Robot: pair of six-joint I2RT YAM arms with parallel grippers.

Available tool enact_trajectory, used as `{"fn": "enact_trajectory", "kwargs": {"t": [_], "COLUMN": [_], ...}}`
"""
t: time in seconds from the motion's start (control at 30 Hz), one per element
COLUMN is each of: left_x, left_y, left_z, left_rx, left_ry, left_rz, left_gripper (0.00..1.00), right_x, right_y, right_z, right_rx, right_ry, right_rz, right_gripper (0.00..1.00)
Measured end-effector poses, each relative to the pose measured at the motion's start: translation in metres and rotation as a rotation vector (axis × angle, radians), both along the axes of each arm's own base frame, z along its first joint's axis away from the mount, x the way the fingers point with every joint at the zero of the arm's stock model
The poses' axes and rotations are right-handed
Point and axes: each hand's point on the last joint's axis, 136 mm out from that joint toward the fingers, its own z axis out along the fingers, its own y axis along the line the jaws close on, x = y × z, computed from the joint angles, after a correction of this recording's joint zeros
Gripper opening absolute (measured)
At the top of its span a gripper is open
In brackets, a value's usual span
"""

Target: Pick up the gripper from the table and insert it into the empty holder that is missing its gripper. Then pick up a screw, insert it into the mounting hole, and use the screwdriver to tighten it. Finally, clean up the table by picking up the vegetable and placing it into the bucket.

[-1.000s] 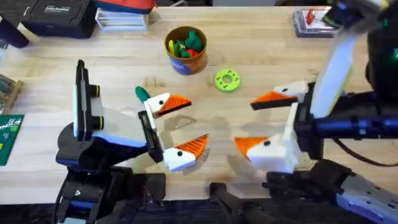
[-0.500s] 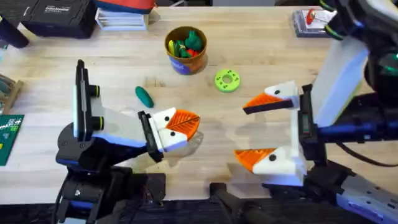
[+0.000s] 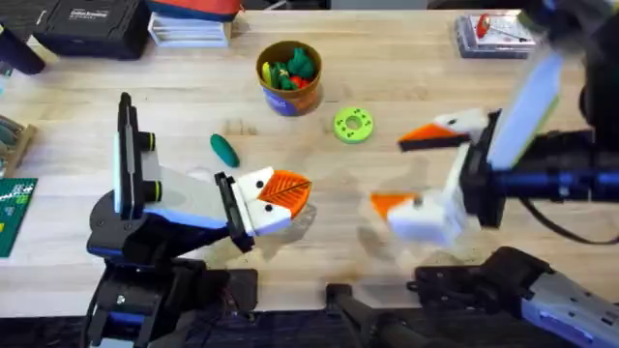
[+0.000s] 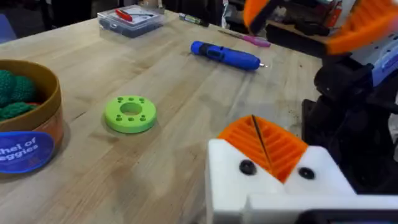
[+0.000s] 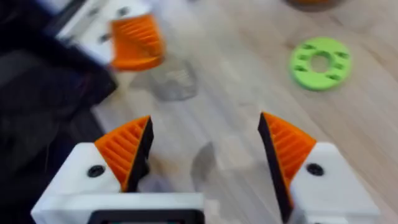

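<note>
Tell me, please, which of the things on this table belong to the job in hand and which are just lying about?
Part of the job:
- blue screwdriver
- dark green vegetable lying loose on the table
- bucket, already holding toy vegetables

Just lying about:
- lime-green disc with holes
- clear plastic box with red contents
- black case
- green circuit board

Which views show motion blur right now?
Overhead: right hand and its arm smeared; left hand and green toy crisp. Right wrist: table and green disc blurred. Left wrist: sharp, blue screwdriver clear.
</note>
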Motion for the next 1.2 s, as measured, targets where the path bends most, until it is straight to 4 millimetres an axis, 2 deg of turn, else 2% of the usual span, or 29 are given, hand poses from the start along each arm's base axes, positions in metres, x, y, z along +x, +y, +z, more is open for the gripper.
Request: {"fn": "enact_trajectory", "kwargs": {"t": [0.1,0.2,0.37,0.5,0.6,0.7,0.97,1.2], "left_x": [0.000,0.000,0.000,0.000,0.000,0.000,0.000,0.000], "left_y": [0.000,0.000,0.000,0.000,0.000,0.000,0.000,0.000], "left_z": [0.000,0.000,0.000,0.000,0.000,0.000,0.000,0.000], "left_rx": [0.000,0.000,0.000,0.000,0.000,0.000,0.000,0.000], "left_ry": [0.000,0.000,0.000,0.000,0.000,0.000,0.000,0.000], "left_rz": [0.000,0.000,0.000,0.000,0.000,0.000,0.000,0.000], "left_gripper": [0.008,0.008,0.008,0.008,0.008,0.008,0.008,0.008], "right_x": [0.029,0.062,0.105,0.130,0.137,0.135,0.142,0.138], "right_y": [-0.020,-0.050,-0.115,-0.180,-0.220,-0.248,-0.289,-0.312], "right_z": [-0.005,-0.015,-0.037,-0.053,-0.062,-0.073,-0.080,-0.120], "right_rx": [-0.027,-0.058,-0.132,-0.219,-0.269,-0.326,-0.464,-0.547], "right_ry": [0.011,0.039,0.092,0.101,0.106,0.127,0.117,0.229], "right_rz": [-0.172,-0.353,-0.613,-0.804,-0.901,-0.937,-0.854,-0.757], "right_gripper": [0.992,0.994,0.993,0.994,0.994,0.994,0.994,0.994]}}
